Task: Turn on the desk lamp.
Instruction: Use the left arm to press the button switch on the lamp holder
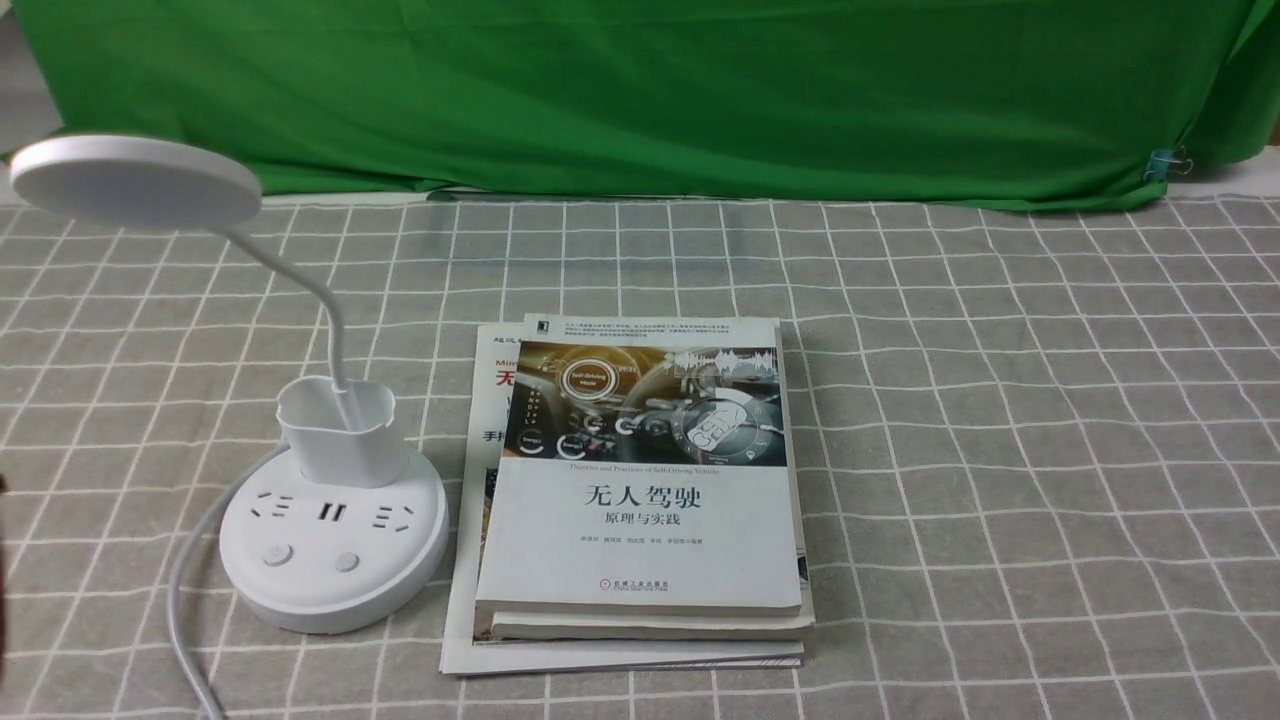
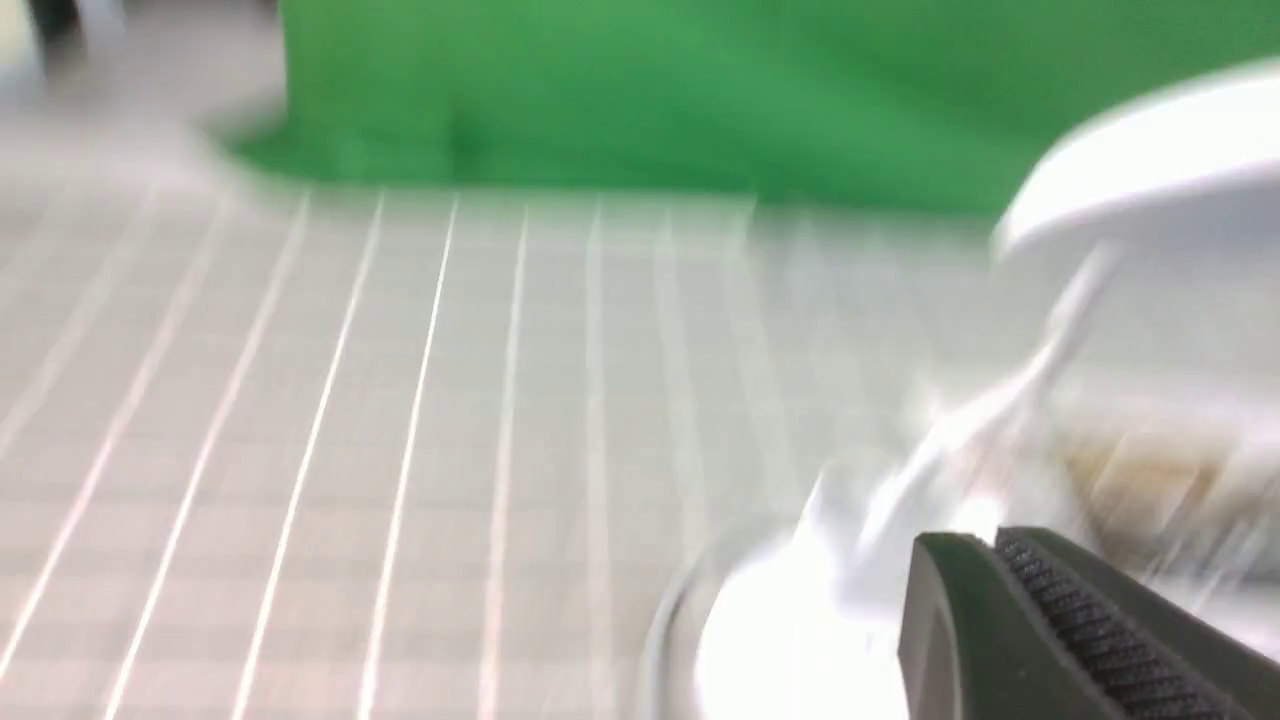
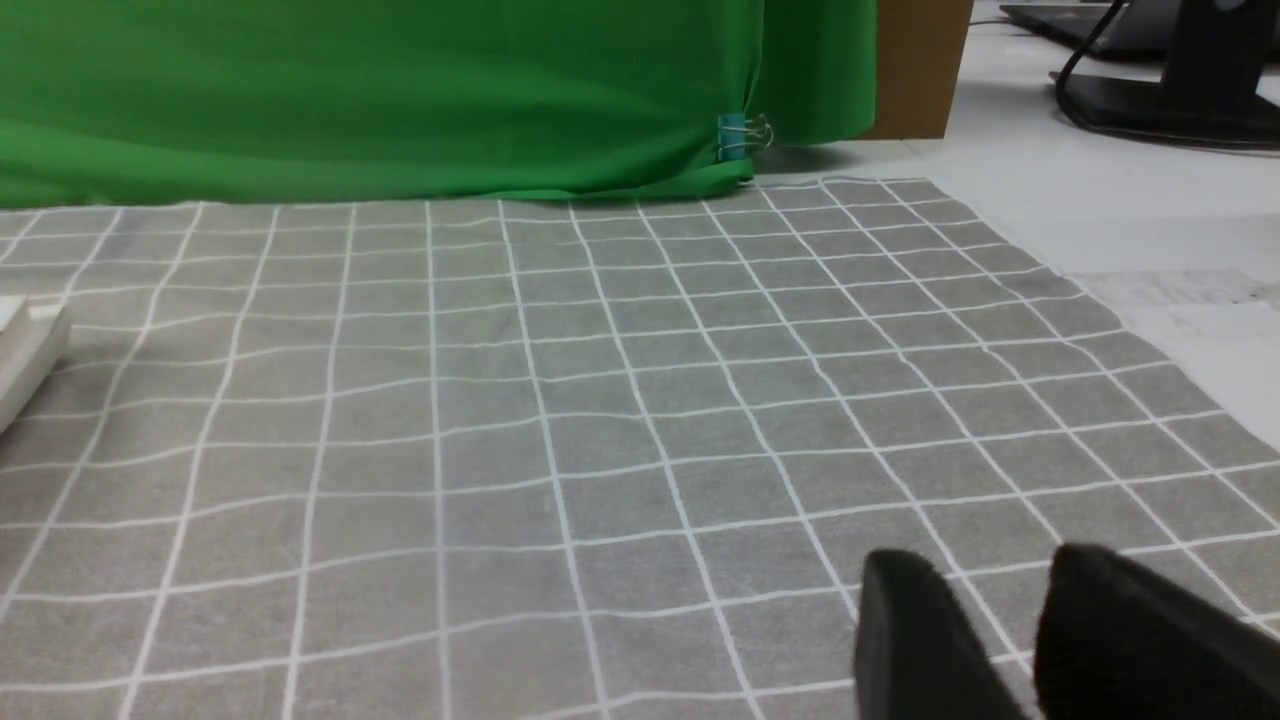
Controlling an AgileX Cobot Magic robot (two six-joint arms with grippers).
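Observation:
The white desk lamp stands at the front left of the table in the front view. Its flat disc head (image 1: 135, 180) is up at the left, its thin neck bends down into a small cup (image 1: 340, 432), and the round base (image 1: 400, 575) carries sockets and two buttons (image 1: 277, 553) (image 1: 346, 562). The lamp is unlit. In the blurred left wrist view my left gripper (image 2: 990, 542) is shut and empty, just short of the lamp base (image 2: 790, 640), with the head (image 2: 1150, 170) above. My right gripper (image 3: 985, 560) is open a narrow gap, empty, low over the cloth.
A stack of books (image 1: 640, 480) lies right of the lamp base; its edge shows in the right wrist view (image 3: 20, 350). The lamp's white cord (image 1: 185, 590) runs off the front left. A green backdrop (image 1: 640, 90) closes the far side. Grey checked cloth (image 1: 1000, 450) covers the table.

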